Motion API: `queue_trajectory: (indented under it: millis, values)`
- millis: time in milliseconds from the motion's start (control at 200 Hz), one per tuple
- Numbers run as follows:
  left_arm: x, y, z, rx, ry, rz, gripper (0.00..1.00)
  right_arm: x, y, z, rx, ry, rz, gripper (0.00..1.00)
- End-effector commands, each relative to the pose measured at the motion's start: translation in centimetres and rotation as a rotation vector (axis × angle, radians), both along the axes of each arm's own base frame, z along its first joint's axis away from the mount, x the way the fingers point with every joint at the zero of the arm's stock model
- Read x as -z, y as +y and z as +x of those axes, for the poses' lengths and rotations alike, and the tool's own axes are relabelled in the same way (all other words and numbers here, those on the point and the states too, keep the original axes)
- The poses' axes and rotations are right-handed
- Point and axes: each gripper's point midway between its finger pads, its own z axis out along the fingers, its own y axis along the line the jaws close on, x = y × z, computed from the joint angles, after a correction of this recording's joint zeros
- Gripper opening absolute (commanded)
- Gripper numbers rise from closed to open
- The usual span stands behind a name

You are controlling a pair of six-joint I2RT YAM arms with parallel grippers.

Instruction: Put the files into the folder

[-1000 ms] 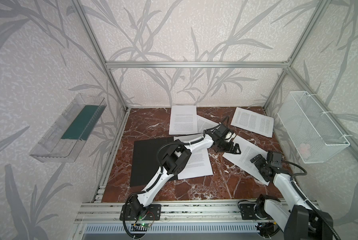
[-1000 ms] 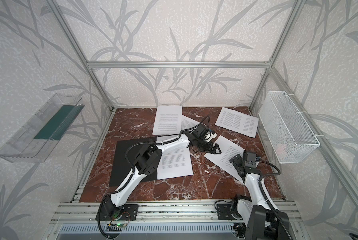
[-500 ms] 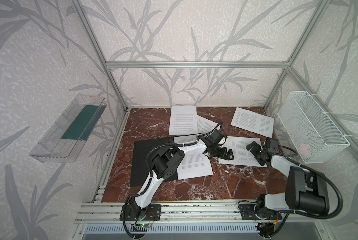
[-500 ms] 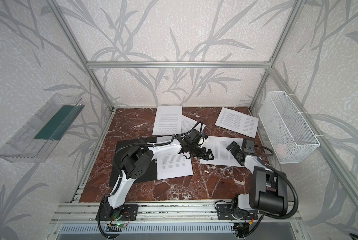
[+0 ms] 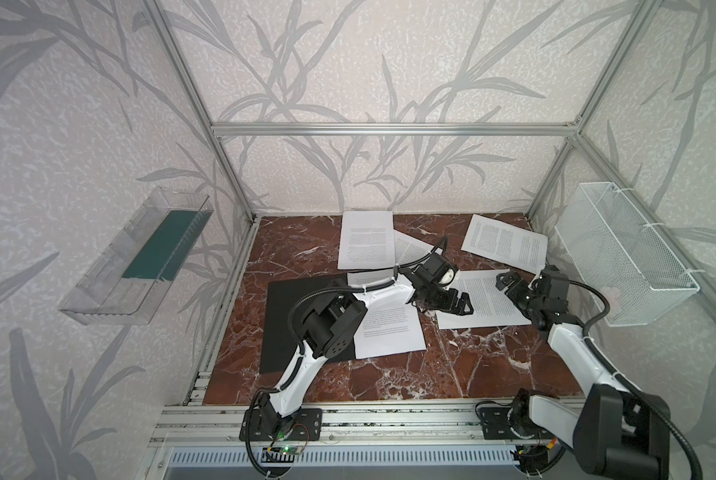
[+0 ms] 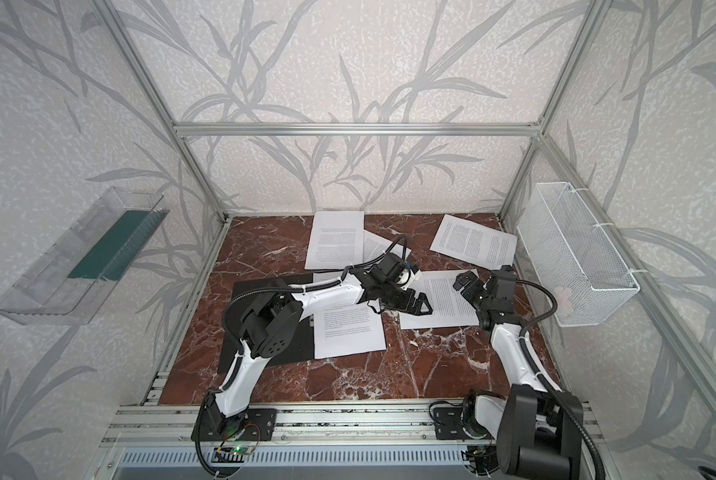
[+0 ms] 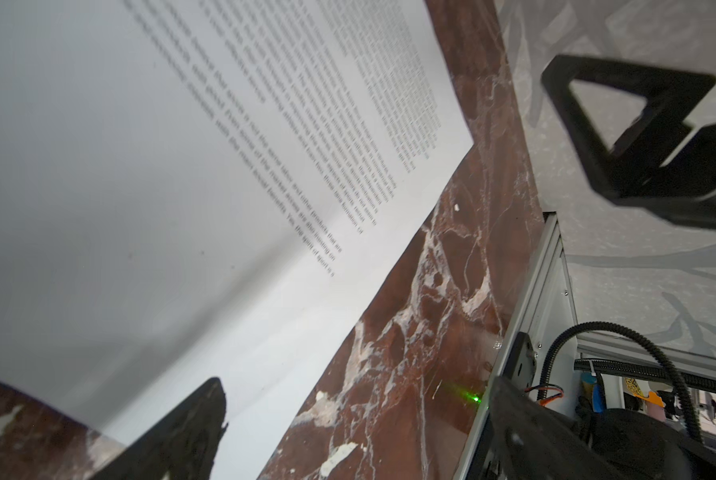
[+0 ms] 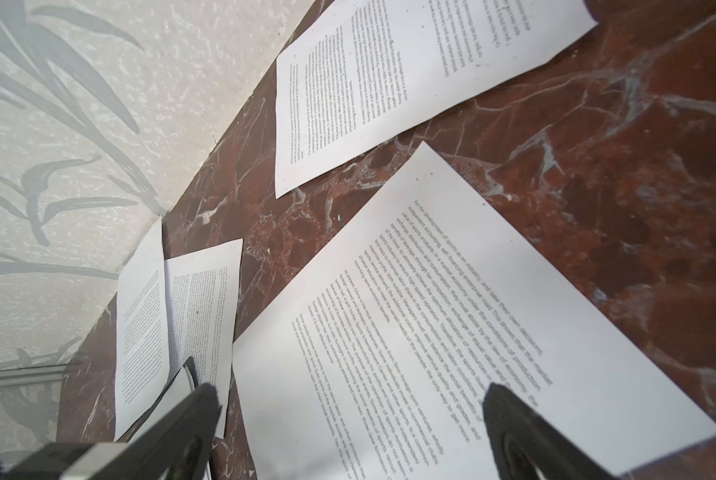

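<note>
Left claw (image 5: 458, 303): released, empty, low over the middle sheet's (image 5: 487, 307) left edge.
Right claw (image 5: 512, 286): released, empty, over that sheet's right part.
Folder (image 5: 289, 320): open, black, left on the table (image 5: 389, 386).
Files (image 5: 364, 241): loose, one overlapping the folder.

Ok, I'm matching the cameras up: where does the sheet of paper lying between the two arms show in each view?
Both top views: the sheet lies just right of centre.
Left wrist: the sheet fills most of the picture.
Right wrist: the sheet is the largest one, nearest the camera.
Shared landmark: the red marble table under it.
</note>
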Motion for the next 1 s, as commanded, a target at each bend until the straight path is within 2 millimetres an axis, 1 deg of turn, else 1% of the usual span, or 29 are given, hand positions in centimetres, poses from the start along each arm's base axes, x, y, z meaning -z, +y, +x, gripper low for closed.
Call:
queue_trajectory:
  millis: [0,60,65,90,95,115,250,360,435,485,525,625,665,700,825,910,995]
  values:
    - [0.7,-0.2,1.1,0.017,-0.009,0.034,0.99,3.7,-0.8,-3.0,0.057,0.129,-0.002,0.99]
    - [1.6,-0.4,1.7,0.022,-0.003,0.059,0.99,4.5,-1.0,-3.6,0.073,0.145,0.028,0.99]
    - [1.2,-0.5,1.9,0.021,-0.011,0.053,0.99,4.6,-1.0,-3.7,0.075,0.146,0.031,0.99]
    - [1.7,-0.5,2.1,0.025,-0.009,0.064,0.99,4.9,-1.1,-3.9,0.082,0.150,0.048,0.99]
    - [2.0,-0.4,2.1,0.025,-0.005,0.070,0.99,5.0,-1.1,-3.9,0.083,0.152,0.050,0.99]
    - [2.0,-0.5,2.4,0.025,-0.009,0.072,0.99,5.3,-1.2,-4.1,0.090,0.155,0.062,0.99]
    - [3.6,-0.8,3.5,0.031,0.003,0.091,0.99,6.5,-1.7,-4.9,0.130,0.161,0.093,0.99]
    - [5.0,-0.7,3.7,0.036,0.021,0.111,0.99,7.3,-2.0,-5.3,0.153,0.180,0.093,0.99]
    - [5.8,-0.4,3.4,0.041,0.032,0.127,0.99,8.1,-2.3,-5.5,0.170,0.208,0.092,0.99]
    - [6.3,-0.1,3.3,0.038,0.036,0.141,0.99,8.5,-2.3,-5.3,0.171,0.214,0.105,0.99]
    - [6.8,0.3,3.2,0.035,0.041,0.158,0.99,9.0,-1.9,-5.0,0.160,0.217,0.131,0.99]
    - [8.2,1.2,3.0,0.016,0.059,0.209,0.99,9.8,-0.3,-3.7,0.093,0.234,0.232,0.99]
    - [8.6,1.4,2.8,0.016,0.067,0.220,0.99,10.2,0.2,-3.5,0.072,0.261,0.265,0.99]
    - [9.0,1.4,2.6,0.020,0.075,0.225,0.99,10.4,0.6,-3.1,0.060,0.251,0.291,0.99]
    - [10.0,1.6,2.1,0.024,0.096,0.241,0.99,11.5,1.9,-2.7,0.044,0.243,0.371,0.99]
    - [10.4,1.8,1.7,0.027,0.101,0.254,0.99,11.5,2.5,-2.5,0.025,0.229,0.384,0.99]
    - [10.7,2.1,1.8,0.020,0.098,0.264,0.99,10.6,3.4,-2.0,-0.012,0.191,0.395,0.99]
